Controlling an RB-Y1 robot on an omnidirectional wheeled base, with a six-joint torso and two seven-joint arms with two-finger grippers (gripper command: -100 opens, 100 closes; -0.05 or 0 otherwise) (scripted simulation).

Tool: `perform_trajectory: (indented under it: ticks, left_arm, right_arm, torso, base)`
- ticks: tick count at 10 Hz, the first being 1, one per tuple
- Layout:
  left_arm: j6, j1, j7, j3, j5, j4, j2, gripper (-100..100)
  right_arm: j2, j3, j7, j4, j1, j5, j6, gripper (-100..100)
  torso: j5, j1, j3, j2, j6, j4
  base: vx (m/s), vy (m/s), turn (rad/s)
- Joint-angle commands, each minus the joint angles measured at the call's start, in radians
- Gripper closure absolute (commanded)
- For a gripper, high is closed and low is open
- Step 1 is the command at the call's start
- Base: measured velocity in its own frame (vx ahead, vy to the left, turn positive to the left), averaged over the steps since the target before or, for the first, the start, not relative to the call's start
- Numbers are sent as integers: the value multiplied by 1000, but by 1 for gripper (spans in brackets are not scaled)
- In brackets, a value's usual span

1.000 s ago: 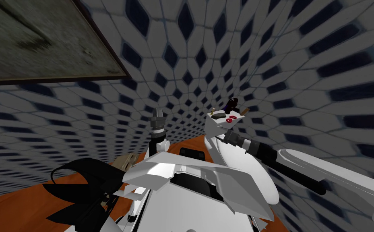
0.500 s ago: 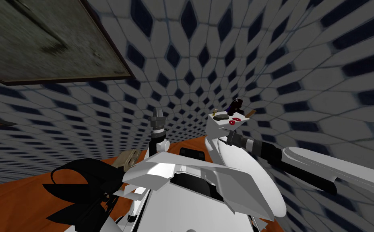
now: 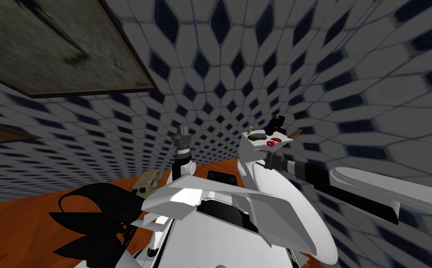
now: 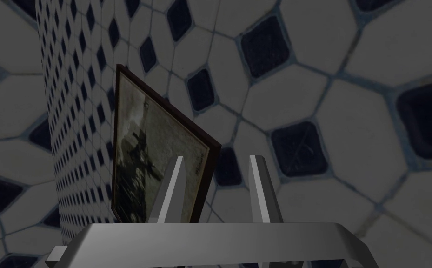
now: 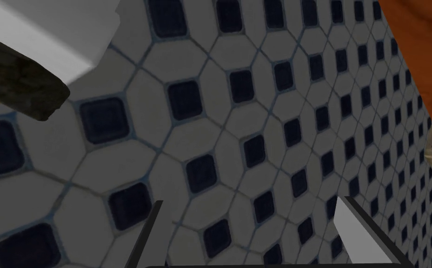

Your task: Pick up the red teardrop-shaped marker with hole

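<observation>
Red, the teardrop marker [image 3: 271,143] lies on top of a white stand [image 3: 249,148], by the edge nearest the right gripper [image 3: 266,161] and beside a dark grey slab [image 3: 257,137]. That gripper hangs just below this edge, fingers spread and empty. The left gripper [image 3: 182,129] is raised well apart, fingers parted, holding nothing.

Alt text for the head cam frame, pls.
A small red teardrop-shaped marker with a hole lies on a white block-shaped stand beside a dark flat oval thing, and the right gripper sits just below the stand's top. The left gripper points up before a wall of white and dark blue tiles.
</observation>
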Motion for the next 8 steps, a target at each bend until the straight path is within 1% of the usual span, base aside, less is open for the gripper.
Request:
perform_trajectory:
  ticks: [1, 2, 3, 4, 5, 6, 7, 8]
  left_arm:
    - [0, 0, 0, 0, 0, 0, 0, 0]
    - [0, 0, 0, 0, 0, 0, 0, 0]
    - [0, 0, 0, 0, 0, 0, 0, 0]
    - [0, 0, 0, 0, 0, 0, 0, 0]
    - [0, 0, 0, 0, 0, 0, 0, 0]
    - [0, 0, 0, 0, 0, 0, 0, 0]
    - [0, 0, 0, 0, 0, 0, 0, 0]
    - [0, 0, 0, 0, 0, 0, 0, 0]
  right_arm:
    - [-50, -3, 12, 2, 16, 0, 11, -100]
    - [-83, -3, 28, 17, 32, -5, 24, -100]
    - [-115, -3, 28, 17, 32, -5, 24, -100]
    - [-123, -3, 28, 17, 32, -5, 24, -100]
    - [-161, -3, 43, 33, 49, -11, 38, -100]
    - [-189, -3, 43, 33, 49, -11, 38, -100]
    - [-219, -3, 56, 49, 66, -18, 50, -100]
    - [-245, -3, 56, 49, 66, -18, 50, -100]
  torso:
    - [0, 0, 0, 0, 0, 0]
    - [0, 0, 0, 0, 0, 0]
    - [0, -2, 0, -1, 0, 0]
    - [-1, -2, 0, -1, 1, 0]
    - [0, 0, 0, 0, 1, 0]
    - [0, 0, 0, -1, 0, 0]
    - [0, -1, 0, 0, 1, 0]
    - [-1, -2, -1, -1, 0, 0]
  base:
    - [26, -43, 116]
    - [30, -64, 167]
    - [31, -64, 99]
    - [17, -29, -1]
    - [27, -40, 147]
    - [24, -51, 97]
    - [41, -62, 154]
    - [34, -70, 78]
